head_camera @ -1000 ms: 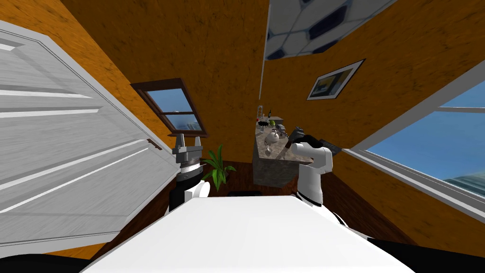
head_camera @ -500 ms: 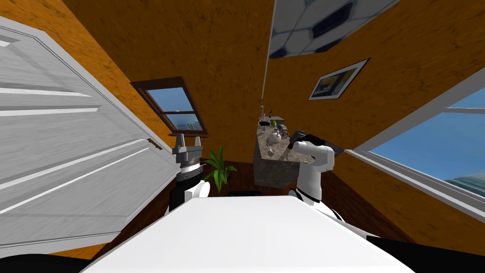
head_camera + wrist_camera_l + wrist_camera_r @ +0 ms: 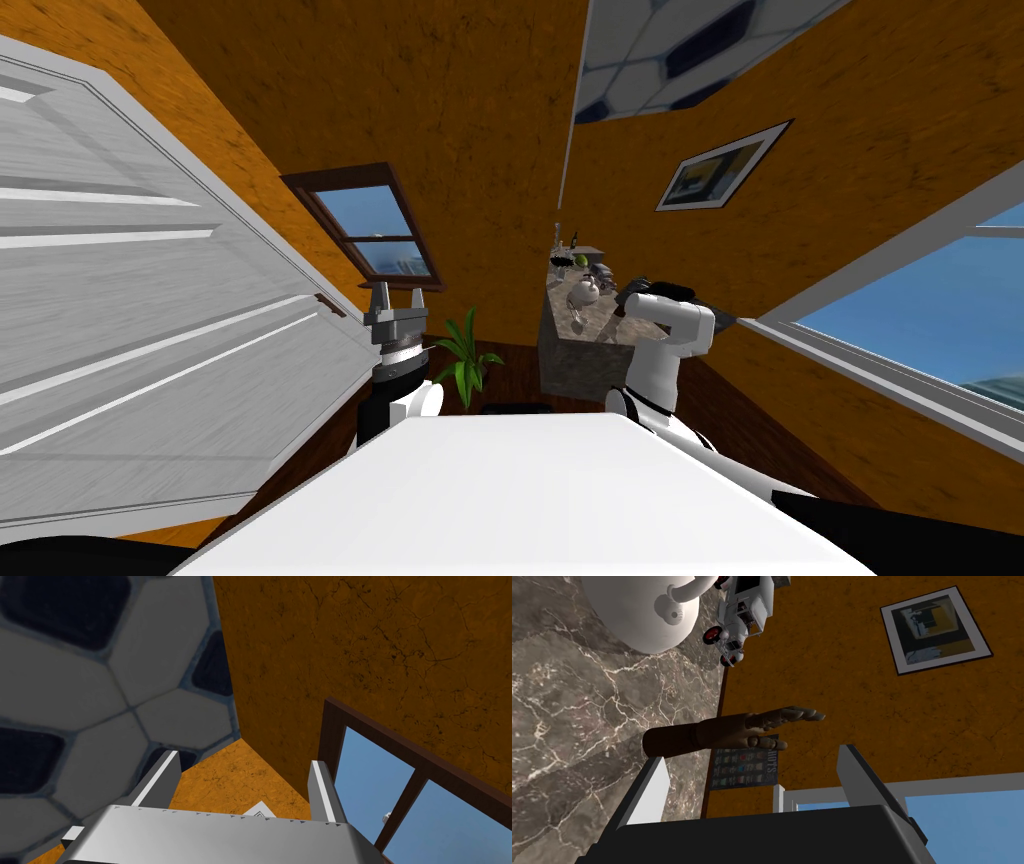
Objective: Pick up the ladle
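This looks like a lived-in home: orange walls (image 3: 450,100), a white panelled door (image 3: 150,300), a wood-framed window (image 3: 370,230), a framed picture (image 3: 722,166) and a potted plant (image 3: 465,355) on a dark wooden floor (image 3: 765,435). A marble counter (image 3: 587,701) carries household clutter: a white pot (image 3: 637,611), perhaps a teapot, and a toy truck (image 3: 744,611).

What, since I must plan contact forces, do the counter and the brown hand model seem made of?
The counter looks like polished marble: grey-brown with white veins. The hand model looks like matte dark wood, with jointed fingers; not certain.
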You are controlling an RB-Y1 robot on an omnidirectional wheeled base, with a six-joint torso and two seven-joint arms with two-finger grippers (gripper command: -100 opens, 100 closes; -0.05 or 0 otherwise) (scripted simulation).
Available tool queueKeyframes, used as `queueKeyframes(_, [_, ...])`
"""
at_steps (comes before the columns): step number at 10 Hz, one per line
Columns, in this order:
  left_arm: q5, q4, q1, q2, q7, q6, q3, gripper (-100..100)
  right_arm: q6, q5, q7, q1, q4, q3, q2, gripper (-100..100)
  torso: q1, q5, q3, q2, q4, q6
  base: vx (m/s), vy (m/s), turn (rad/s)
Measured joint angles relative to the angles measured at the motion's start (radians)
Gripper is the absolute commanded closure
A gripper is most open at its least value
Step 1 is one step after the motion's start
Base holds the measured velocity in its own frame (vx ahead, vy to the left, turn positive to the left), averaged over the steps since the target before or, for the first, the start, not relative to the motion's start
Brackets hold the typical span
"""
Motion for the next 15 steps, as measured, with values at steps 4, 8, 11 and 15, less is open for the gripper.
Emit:
queueKeyframes(4, [0.0, 0.0, 0.0, 0.0, 0.0, 0.0, 0.0, 0, 0.118, 0.006, -0.044, -0.067, 0.053, -0.081, -0.018, -100, 0.0, 0.0, -0.001, -0.002, 0.0, 0.0, 0.065, 0.055, 0.02])
queueKeyframes(8, [0.0, 0.0, 0.0, 0.0, 0.0, 0.0, 0.0, 0, 0.233, 0.024, -0.101, -0.13, 0.124, -0.172, -0.025, -100, -0.001, 0.0, -0.002, -0.003, -0.001, 0.0, 0.083, 0.043, 0.018])
queueKeyframes(11, [0.0, 0.0, 0.0, 0.0, 0.0, 0.0, 0.0, 0, 0.298, 0.03, -0.13, -0.164, 0.171, -0.224, -0.036, -100, -0.003, -0.001, 0.0, -0.001, 0.0, 0.0, 0.056, 0.014, 0.013])
queueKeyframes(15, [0.0, 0.0, 0.0, 0.0, 0.0, 0.0, 0.0, 0, 0.407, 0.05, -0.183, -0.217, 0.228, -0.309, -0.044, -100, -0.004, -0.001, -0.002, -0.003, -0.001, 0.0, 0.089, 0.018, 0.018])
